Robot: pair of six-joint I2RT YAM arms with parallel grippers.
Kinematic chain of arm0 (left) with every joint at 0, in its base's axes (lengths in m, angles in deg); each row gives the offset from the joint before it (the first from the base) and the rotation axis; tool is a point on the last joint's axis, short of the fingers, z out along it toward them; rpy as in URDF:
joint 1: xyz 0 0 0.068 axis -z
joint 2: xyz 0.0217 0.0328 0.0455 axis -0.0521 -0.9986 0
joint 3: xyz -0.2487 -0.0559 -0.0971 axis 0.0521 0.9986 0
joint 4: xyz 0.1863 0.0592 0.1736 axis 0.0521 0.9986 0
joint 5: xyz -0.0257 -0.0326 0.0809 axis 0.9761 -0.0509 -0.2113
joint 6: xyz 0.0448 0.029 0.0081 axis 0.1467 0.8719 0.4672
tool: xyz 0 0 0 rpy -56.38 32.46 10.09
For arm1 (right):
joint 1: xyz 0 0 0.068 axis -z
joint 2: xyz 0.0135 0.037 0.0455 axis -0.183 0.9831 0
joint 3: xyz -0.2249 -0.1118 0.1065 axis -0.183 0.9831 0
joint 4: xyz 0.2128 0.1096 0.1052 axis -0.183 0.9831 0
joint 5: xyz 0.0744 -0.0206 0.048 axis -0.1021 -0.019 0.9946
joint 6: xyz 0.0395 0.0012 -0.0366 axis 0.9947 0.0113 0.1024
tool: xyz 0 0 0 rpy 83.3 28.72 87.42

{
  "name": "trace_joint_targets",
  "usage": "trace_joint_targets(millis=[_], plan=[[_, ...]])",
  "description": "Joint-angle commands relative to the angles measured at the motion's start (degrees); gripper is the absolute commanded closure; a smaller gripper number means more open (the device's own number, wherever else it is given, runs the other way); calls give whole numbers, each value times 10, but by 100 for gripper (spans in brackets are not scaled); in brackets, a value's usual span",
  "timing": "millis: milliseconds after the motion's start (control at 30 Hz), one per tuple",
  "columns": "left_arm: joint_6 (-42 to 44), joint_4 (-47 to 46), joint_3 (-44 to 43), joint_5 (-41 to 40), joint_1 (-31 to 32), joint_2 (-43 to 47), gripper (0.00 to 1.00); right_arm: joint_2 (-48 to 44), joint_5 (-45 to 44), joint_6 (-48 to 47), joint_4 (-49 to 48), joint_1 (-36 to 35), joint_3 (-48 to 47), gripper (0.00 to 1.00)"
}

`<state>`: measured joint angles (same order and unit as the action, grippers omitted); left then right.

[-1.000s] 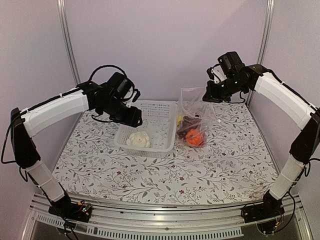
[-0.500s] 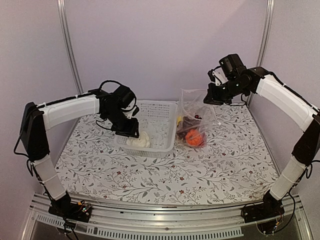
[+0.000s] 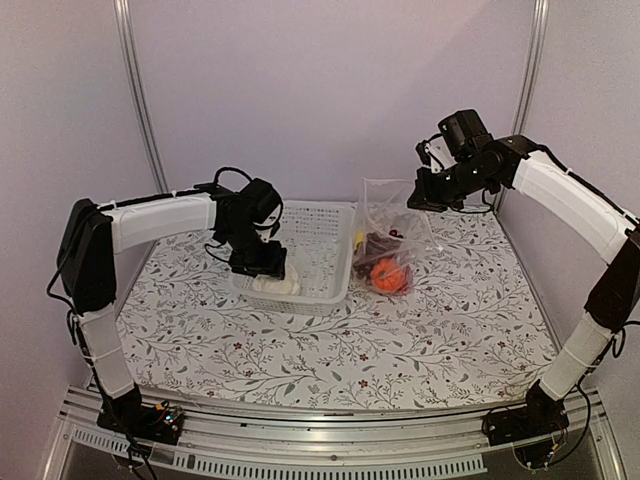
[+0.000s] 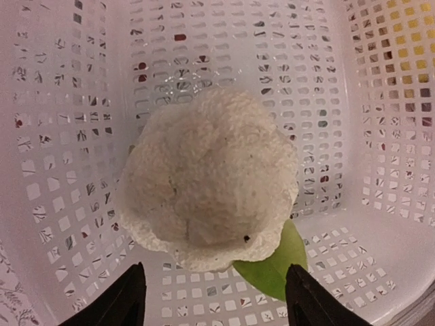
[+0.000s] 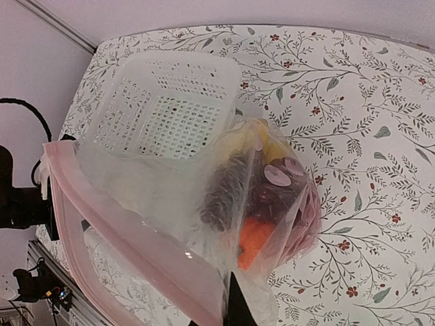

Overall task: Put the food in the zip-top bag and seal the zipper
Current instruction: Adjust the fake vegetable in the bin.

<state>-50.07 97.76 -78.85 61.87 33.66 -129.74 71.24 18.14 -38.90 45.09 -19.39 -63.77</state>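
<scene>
Your left pincer is down inside the white perforated plastic basket. Its jaws are apart, with one dark fingertip low on each side of the wrist view. Right ahead, between them, the white cauliflower toy with its green leaf lies on the basket floor, leaf tucked under its near edge. Neither finger touches it, as far as you can see.

Over to your right pincer: jaws together, clamped on the top edge of the clear crinkly zip-top plastic bag, holding that edge up. The bag stands just beside the basket's right wall, its bottom on the floral-patterned worktop. From the right wrist you see the mouth gaping wide toward the basket, with the pinkish press-seal zipper strip running along its rim, unsealed. Bunched at the bottom of the bag are the orange round fruit, the dark purple grape bunch and a yellow oblong piece.
</scene>
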Motion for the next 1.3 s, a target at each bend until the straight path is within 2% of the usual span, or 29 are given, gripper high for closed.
trace_joint_targets(millis=[0, 233, 333, 433, 600, 733, 833, 1100, 1267], plan=[[-41, 15, -7, -16, -2, -6, 30, -21, -1, -2, -6, 1, 7, 100], [-148, -14, 34, -35, -2, 27, 29, -19, 5, -3, -7, 1, 5, 100], [-192, -39, 56, -45, -6, 42, 32, -15, 11, -2, -7, 1, 3, 100], [-225, -47, 69, -45, -8, 32, 38, -12, 12, -3, -7, 1, 0, 100], [-256, -87, 74, -43, -12, -4, 39, -9, 15, -6, -6, 1, -1, 100], [-238, -120, 44, -27, -14, -38, 35, -8, 12, -13, -1, 1, -3, 100], [-199, -128, -7, -13, -12, -64, 27, -8, 10, -16, 1, 3, -3, 100], [-104, -90, -141, 13, -7, -144, 15, -12, 8, -17, 2, 10, -1, 100], [-63, -74, -166, -41, -3, -134, 14, -15, 7, -17, 2, 13, 1, 100]])
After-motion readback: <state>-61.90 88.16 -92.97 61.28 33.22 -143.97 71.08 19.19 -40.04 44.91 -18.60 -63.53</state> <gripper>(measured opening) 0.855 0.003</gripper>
